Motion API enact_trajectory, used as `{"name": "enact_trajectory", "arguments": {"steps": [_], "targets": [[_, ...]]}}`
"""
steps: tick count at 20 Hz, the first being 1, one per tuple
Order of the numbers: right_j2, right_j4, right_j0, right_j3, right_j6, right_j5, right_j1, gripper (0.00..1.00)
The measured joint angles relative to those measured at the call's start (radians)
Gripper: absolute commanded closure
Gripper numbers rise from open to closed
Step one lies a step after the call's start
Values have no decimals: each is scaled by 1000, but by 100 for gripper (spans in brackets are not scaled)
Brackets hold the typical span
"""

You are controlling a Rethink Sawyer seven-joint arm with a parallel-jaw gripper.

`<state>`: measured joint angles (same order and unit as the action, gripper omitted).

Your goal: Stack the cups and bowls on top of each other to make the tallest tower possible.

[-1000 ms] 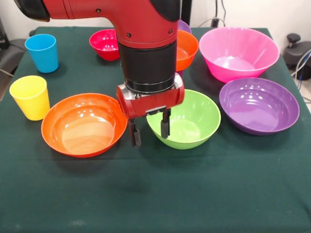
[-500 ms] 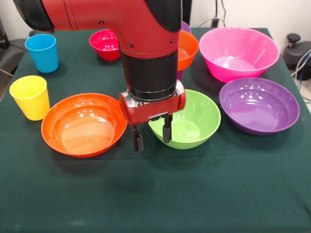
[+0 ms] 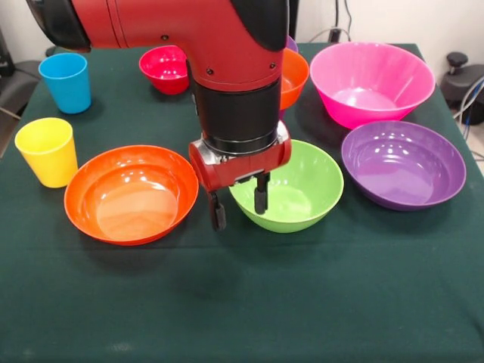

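Note:
My gripper (image 3: pixel 239 209) is open and points down over the left rim of the medium green bowl (image 3: pixel 302 185). One finger (image 3: pixel 260 201) is inside the bowl, the other (image 3: pixel 218 216) is outside, between it and the wide orange bowl (image 3: pixel 131 193). The yellow cup (image 3: pixel 48 150) and the blue cup (image 3: pixel 65 82) stand upright at the left. The small red bowl (image 3: pixel 166 68), the small orange bowl (image 3: pixel 294 76) and the largest pink bowl (image 3: pixel 372 82) sit at the back. One purple bowl (image 3: pixel 403 164) sits at the right. A purple rim (image 3: pixel 288 42) peeks out behind the arm. No tower stands.
The arm hides the table's middle back. The green cloth table (image 3: pixel 242 302) runs to its front edge below the bowls. Dark equipment and cables lie off the right edge (image 3: pixel 463 79).
The gripper has shifted slightly right and lower, closer onto the green bowl's left rim. It stays open. The bowls and cups have not moved.

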<state>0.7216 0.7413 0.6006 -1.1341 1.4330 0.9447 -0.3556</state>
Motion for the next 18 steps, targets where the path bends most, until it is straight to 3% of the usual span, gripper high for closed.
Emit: {"name": "enact_trajectory", "arguments": {"steps": [18], "targets": [[-2,18,7,-21,-30,28,-29,0]]}}
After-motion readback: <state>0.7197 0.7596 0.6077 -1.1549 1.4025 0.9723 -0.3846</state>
